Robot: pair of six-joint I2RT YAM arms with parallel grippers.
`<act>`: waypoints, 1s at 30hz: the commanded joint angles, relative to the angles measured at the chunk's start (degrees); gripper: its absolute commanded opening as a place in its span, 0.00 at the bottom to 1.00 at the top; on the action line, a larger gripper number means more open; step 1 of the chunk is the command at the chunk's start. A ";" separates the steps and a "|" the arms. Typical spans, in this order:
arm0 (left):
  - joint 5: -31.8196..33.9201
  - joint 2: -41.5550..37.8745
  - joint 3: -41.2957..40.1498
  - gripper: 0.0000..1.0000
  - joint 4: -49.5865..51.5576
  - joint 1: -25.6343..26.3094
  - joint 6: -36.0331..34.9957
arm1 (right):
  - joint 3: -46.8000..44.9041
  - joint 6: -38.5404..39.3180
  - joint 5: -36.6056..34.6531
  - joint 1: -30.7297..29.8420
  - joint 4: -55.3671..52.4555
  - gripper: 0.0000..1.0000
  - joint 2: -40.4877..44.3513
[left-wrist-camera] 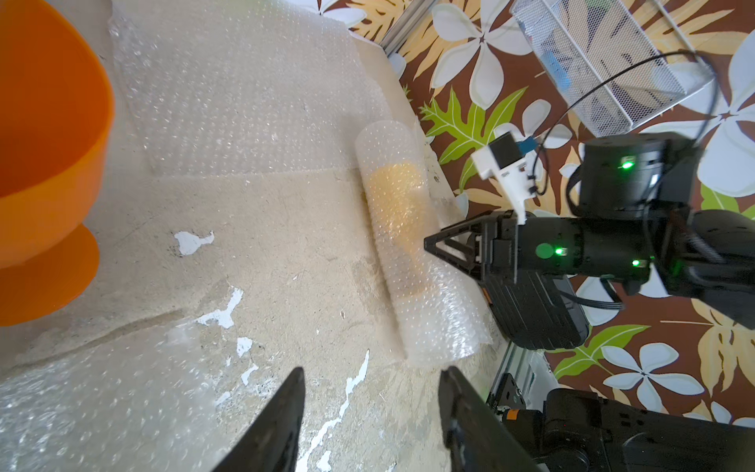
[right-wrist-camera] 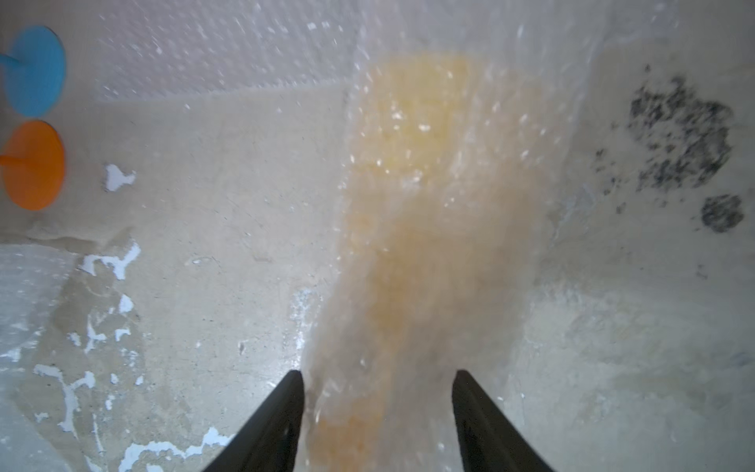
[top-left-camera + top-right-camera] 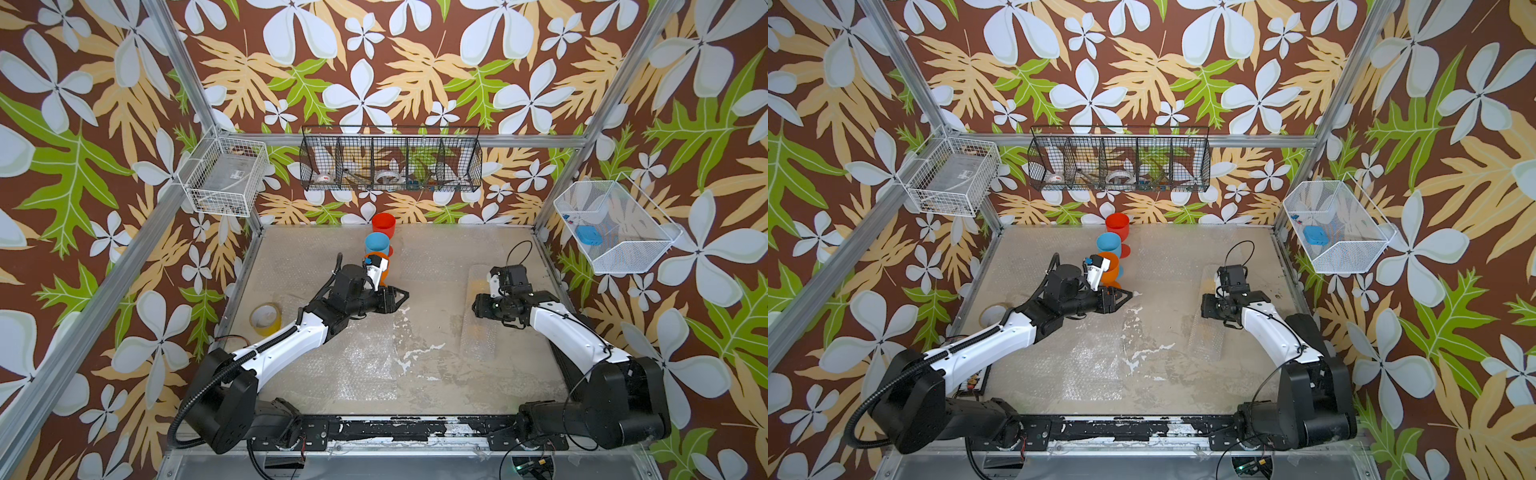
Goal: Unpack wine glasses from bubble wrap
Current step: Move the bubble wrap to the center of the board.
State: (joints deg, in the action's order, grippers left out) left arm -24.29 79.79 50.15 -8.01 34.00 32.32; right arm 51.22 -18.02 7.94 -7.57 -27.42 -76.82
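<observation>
Black fingers of the right pincer [image 2: 378,372] stood partly apart, clamped on nothing, one either side of the bubble wrap roll [image 2: 441,253] just beneath. That roll ran lengthwise ahead, in line with them, yellow glass [image 2: 416,122] pale inside. I judged it far nearer than the left pincer [image 1: 371,370], which hung parted and empty by the orange glass [image 1: 49,122].

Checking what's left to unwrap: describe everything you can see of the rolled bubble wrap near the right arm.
The rolled bubble wrap is a clear, dimpled, whitish tube lying flat on the table by the right arm. A pale yellow goblet shows through it, not yet unwrapped. The right gripper is over it, jaws apart on either side; contact is unclear.
</observation>
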 commanded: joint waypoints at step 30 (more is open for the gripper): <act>-3.83 44.58 40.61 0.53 4.16 16.07 -0.76 | -1.22 4.13 -1.00 5.01 -1.15 0.30 -1.60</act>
State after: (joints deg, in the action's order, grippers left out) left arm -27.66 123.48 89.14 -5.28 49.60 32.77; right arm 49.93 -14.55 7.46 -2.55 -28.60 -78.65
